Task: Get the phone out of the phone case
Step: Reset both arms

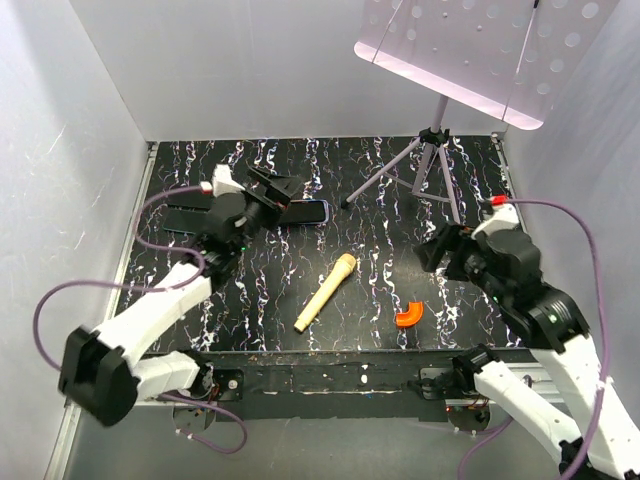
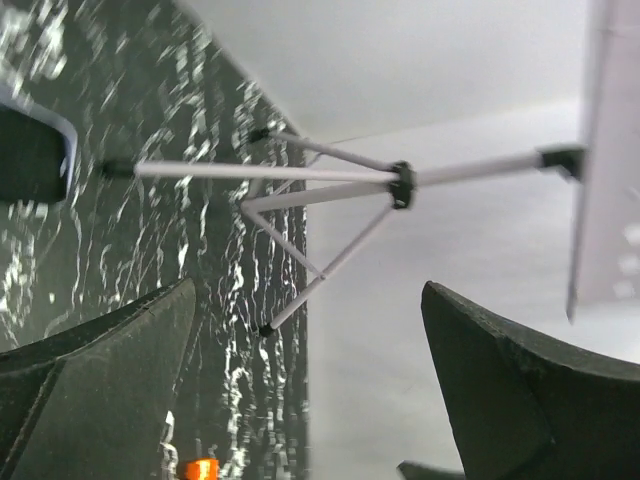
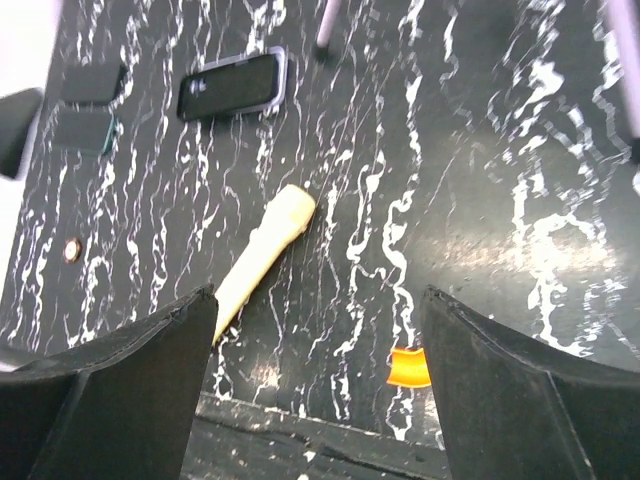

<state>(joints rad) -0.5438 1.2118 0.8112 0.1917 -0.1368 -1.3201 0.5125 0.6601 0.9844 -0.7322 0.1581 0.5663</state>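
On the black marbled table (image 1: 400,270) I see my left gripper (image 2: 305,290) and right gripper (image 3: 318,295) both released and empty, the phone (image 3: 230,86) lying at 11 o'clock, out of its dark phone case.

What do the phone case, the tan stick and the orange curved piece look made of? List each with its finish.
Phone case: likely soft plastic or silicone; a matte dark folding case open beside the glossy black phone.
Tan stick: looks like bare wood, pale and dull, though plastic is possible.
Orange curved piece: probably moulded plastic; uniform bright colour with a slight sheen.
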